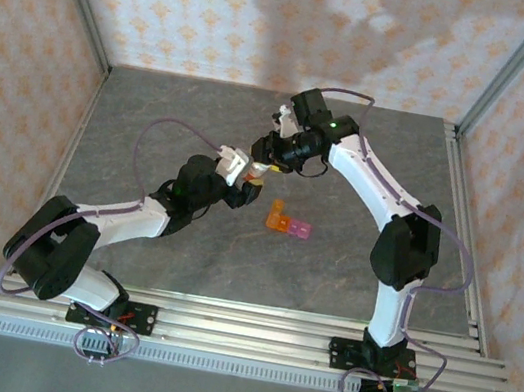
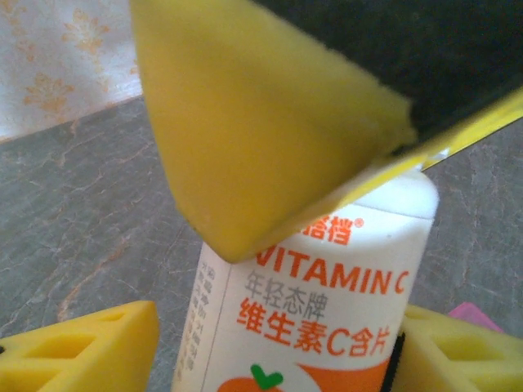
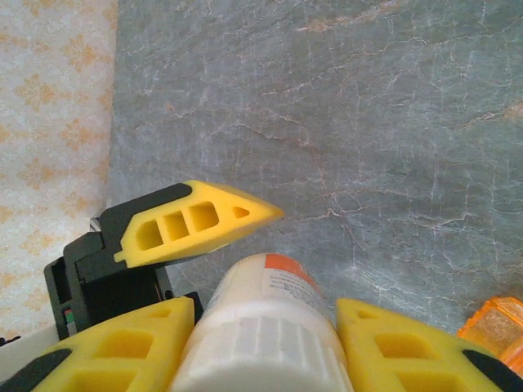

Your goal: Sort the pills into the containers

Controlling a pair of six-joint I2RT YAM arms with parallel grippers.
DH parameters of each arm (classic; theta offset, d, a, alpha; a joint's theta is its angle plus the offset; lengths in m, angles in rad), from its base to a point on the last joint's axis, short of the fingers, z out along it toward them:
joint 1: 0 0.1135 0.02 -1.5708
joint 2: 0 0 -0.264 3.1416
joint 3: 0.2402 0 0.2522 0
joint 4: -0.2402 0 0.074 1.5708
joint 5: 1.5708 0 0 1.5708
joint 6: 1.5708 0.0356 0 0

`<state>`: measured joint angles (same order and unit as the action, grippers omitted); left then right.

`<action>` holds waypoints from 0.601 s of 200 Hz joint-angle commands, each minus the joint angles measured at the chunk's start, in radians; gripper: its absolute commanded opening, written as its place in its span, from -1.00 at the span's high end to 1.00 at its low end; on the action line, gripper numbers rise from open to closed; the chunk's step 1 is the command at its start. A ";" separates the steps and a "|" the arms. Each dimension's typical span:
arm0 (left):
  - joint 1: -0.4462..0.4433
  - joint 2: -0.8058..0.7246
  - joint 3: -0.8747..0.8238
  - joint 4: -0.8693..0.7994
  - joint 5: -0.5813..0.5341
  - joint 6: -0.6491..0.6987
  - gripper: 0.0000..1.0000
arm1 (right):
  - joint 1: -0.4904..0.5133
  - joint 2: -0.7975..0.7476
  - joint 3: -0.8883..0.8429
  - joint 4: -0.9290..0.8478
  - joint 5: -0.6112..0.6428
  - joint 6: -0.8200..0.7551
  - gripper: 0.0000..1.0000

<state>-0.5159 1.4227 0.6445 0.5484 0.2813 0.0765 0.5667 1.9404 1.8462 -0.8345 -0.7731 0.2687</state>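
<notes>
On the left, my left gripper (image 1: 246, 193) has its fingers apart, one on each side of the white bottle (image 2: 319, 302). My right gripper (image 3: 265, 314) squeezes the bottle's ribbed end. Farther right, the containers (image 1: 287, 226) lie on the gray table (image 1: 181, 253).

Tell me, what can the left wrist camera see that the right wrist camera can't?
Left wrist view: the label with VITAMIN C in orange letters, plus a pink container corner at the right edge. Right wrist view: the ribbed white cap seen from behind, plus an orange container cell low on the right. Both: the same white bottle, the grey table and the patterned wall.
</notes>
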 commanded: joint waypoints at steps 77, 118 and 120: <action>0.008 0.004 0.036 0.035 0.050 -0.032 -0.02 | 0.006 -0.030 -0.020 0.026 -0.043 0.024 0.36; 0.010 -0.012 0.040 0.017 0.071 -0.049 0.43 | 0.005 -0.033 -0.023 0.031 -0.042 0.026 0.36; 0.009 -0.012 0.038 0.015 0.071 -0.050 0.46 | 0.005 -0.032 -0.023 0.031 -0.042 0.027 0.36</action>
<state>-0.5156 1.4258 0.6533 0.5423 0.3271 0.0620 0.5667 1.9400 1.8339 -0.8268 -0.7933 0.2825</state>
